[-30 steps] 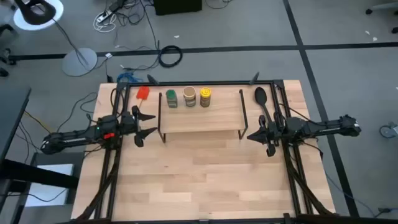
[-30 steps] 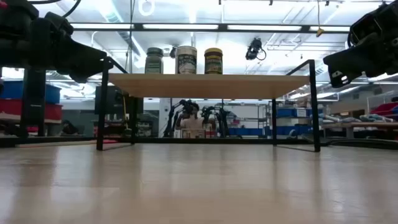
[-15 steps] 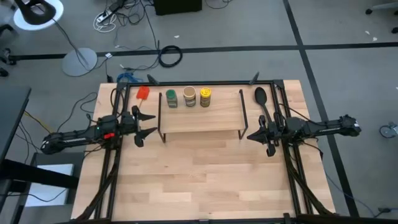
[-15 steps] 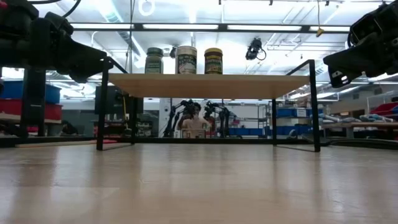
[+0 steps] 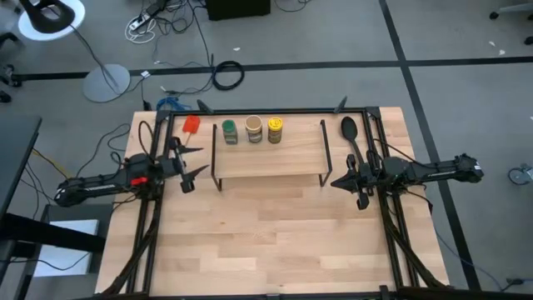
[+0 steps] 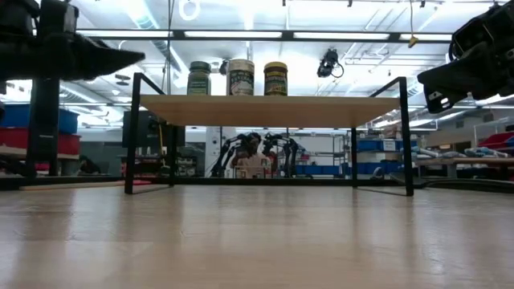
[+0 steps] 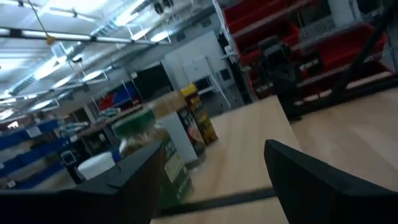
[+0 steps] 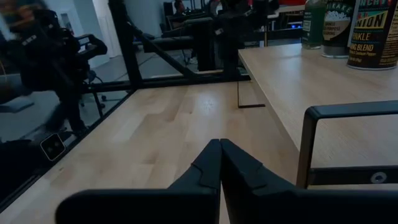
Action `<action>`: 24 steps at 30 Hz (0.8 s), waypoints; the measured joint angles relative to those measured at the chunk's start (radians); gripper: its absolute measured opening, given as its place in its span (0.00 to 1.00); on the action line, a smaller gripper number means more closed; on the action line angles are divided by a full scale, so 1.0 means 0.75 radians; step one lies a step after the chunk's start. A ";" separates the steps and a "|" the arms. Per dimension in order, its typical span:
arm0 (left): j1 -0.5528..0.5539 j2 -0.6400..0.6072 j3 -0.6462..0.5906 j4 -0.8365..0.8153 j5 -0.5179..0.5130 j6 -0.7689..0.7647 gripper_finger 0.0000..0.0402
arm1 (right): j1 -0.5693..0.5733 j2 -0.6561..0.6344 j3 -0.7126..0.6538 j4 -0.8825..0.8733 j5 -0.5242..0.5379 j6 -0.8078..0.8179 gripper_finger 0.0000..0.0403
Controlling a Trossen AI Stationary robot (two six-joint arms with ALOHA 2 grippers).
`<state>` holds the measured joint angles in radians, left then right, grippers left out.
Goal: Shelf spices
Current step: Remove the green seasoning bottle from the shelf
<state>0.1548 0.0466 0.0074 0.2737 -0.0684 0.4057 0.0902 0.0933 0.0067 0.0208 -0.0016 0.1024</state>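
Observation:
Three spice jars stand upright in a row on the far left part of the shelf (image 5: 268, 154): green-lidded (image 5: 230, 132), tan-lidded (image 5: 253, 129) and yellow-lidded (image 5: 275, 129). In the low view they are green-lidded (image 6: 199, 79), tan-lidded (image 6: 241, 77) and yellow-lidded (image 6: 275, 79). My left gripper (image 5: 193, 161) hangs open in the air left of the shelf, pointing at it. Its wrist view shows the green-lidded jar (image 7: 146, 155) beyond its fingers. My right gripper (image 5: 336, 182) is shut, just off the shelf's right near corner, holding nothing.
A red-headed spatula (image 5: 191, 125) lies left of the shelf at the far edge. A black spoon (image 5: 350, 133) lies to its right. The bare tabletop (image 5: 266, 242) spreads out in front of the shelf. Black frame rails run along both table sides.
My left gripper has risen and tipped up from slanting down to about level, drawing back slightly toward the table's left edge; it stays open. The jars, the shelf and my right arm have kept still.

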 joint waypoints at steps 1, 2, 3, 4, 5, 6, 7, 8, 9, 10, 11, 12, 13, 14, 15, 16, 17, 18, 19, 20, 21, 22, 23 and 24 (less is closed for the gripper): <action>0.000 0.000 0.000 0.047 0.054 -0.083 0.70 | 0.000 0.000 0.000 0.000 0.000 0.000 0.02; 0.000 -0.001 -0.001 0.107 0.121 -0.195 0.70 | 0.000 0.000 0.000 0.000 0.000 0.000 0.02; -0.001 -0.001 -0.001 0.196 0.176 -0.301 0.70 | 0.000 0.000 0.000 0.000 0.000 0.000 0.02; -0.001 -0.001 0.000 0.299 0.212 -0.388 0.70 | 0.000 0.000 0.000 0.000 0.000 0.000 0.02; -0.001 0.000 0.000 0.403 0.225 -0.471 0.70 | 0.000 0.000 0.000 0.000 0.000 0.000 0.02; -0.001 0.002 -0.001 0.513 0.225 -0.592 0.70 | 0.000 0.000 0.000 0.000 0.000 0.000 0.02; -0.001 0.002 -0.001 0.621 0.214 -0.706 0.70 | 0.000 0.001 0.000 0.000 0.000 0.000 0.02; -0.001 0.002 -0.001 0.714 0.184 -0.766 0.70 | 0.000 0.000 0.000 0.000 0.000 0.000 0.02; 0.000 0.002 0.002 0.786 0.151 -0.799 0.70 | 0.000 0.000 0.000 0.000 0.000 0.000 0.02; 0.000 0.001 0.015 0.799 0.132 -0.810 0.70 | 0.000 0.000 0.000 0.000 0.000 0.000 0.02; 0.001 0.004 0.035 0.791 0.119 -0.814 0.70 | 0.000 0.000 0.000 0.000 0.000 0.000 0.02; 0.000 0.008 0.056 0.779 0.117 -0.817 0.70 | 0.000 0.000 0.000 0.000 0.000 0.000 0.02; 0.000 0.014 0.078 0.775 0.117 -0.821 0.70 | 0.000 0.000 0.000 0.000 0.000 0.000 0.02; 0.000 0.025 0.103 0.773 0.117 -0.825 0.70 | 0.000 0.000 0.000 0.000 0.000 0.000 0.02; 0.000 0.039 0.129 0.773 0.117 -0.833 0.70 | 0.000 0.000 0.000 0.000 0.000 0.000 0.02; 0.000 0.055 0.155 0.768 0.118 -0.855 0.70 | 0.000 0.000 0.000 0.001 0.000 0.000 0.02; 0.000 0.071 0.179 0.762 0.117 -0.873 0.70 | 0.000 0.000 0.000 0.002 0.000 0.000 0.02; 0.000 0.092 0.205 0.757 0.117 -0.888 0.70 | 0.000 0.000 0.000 0.002 0.000 0.000 0.02; 0.000 0.120 0.237 0.753 0.118 -0.892 0.70 | 0.000 0.001 0.000 0.002 0.000 0.000 0.02; 0.000 0.151 0.268 0.746 0.118 -0.897 0.70 | 0.000 0.001 0.000 0.004 0.000 0.000 0.02; 0.000 0.185 0.300 0.720 0.117 -0.903 0.70 | 0.000 0.000 0.000 0.005 0.000 0.000 0.02; 0.000 0.223 0.338 0.678 0.117 -0.907 0.70 | 0.000 0.000 0.000 0.005 0.000 0.000 0.02; 0.000 0.267 0.381 0.626 0.118 -0.905 0.70 | 0.000 0.001 0.000 0.005 0.000 0.000 0.02; 0.000 0.315 0.426 0.573 0.121 -0.896 0.70 | 0.000 0.001 0.000 0.006 0.000 0.000 0.02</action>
<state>0.1551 0.2828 0.3269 0.7031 0.0222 -0.2666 0.0901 0.0937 0.0067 0.0256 -0.0013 0.1024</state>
